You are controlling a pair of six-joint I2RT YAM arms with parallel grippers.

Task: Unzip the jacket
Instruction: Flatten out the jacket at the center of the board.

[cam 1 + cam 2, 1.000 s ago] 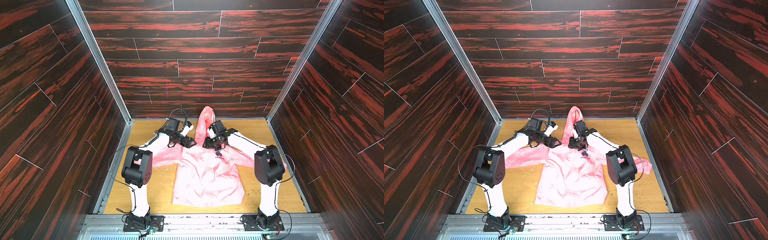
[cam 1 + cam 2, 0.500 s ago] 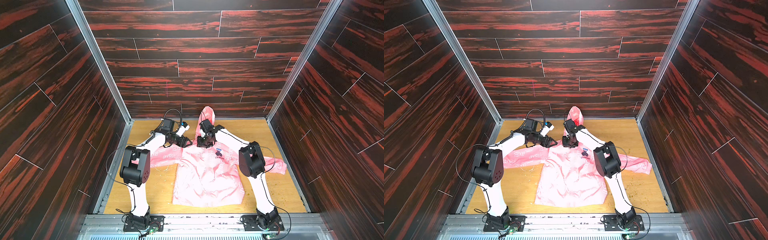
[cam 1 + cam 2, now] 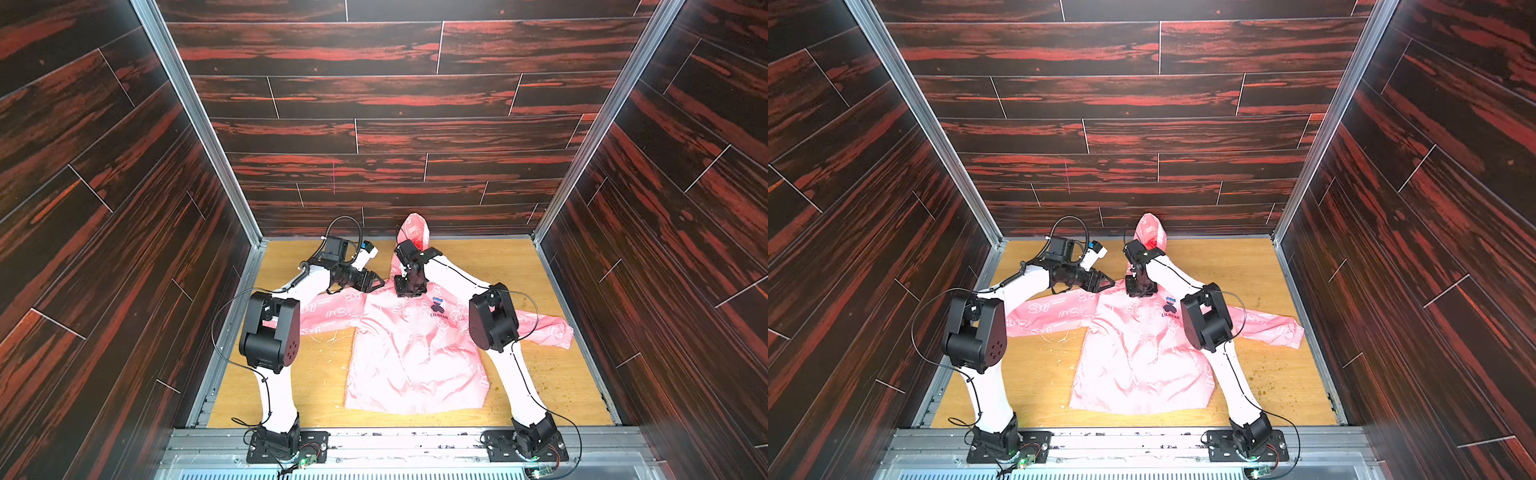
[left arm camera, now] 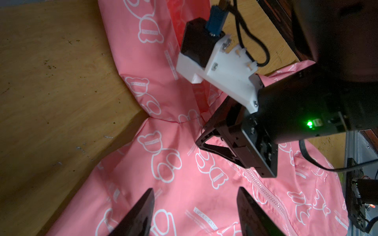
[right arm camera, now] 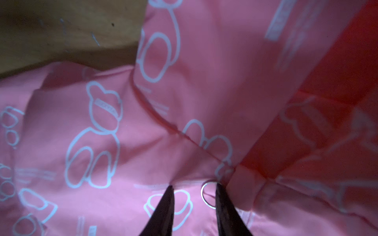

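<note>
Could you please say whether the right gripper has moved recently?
Yes: the right gripper shifted leftward, from just beyond the bear logo to the jacket's centre line beside it.

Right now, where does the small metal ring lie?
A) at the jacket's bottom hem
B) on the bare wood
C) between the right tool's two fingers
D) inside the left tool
C: the right wrist view shows the ring on the jacket inside the open right tool.

The pink jacket [image 3: 409, 357] lies spread flat on the crumb-speckled wooden tabletop [image 3: 498, 259]
</note>
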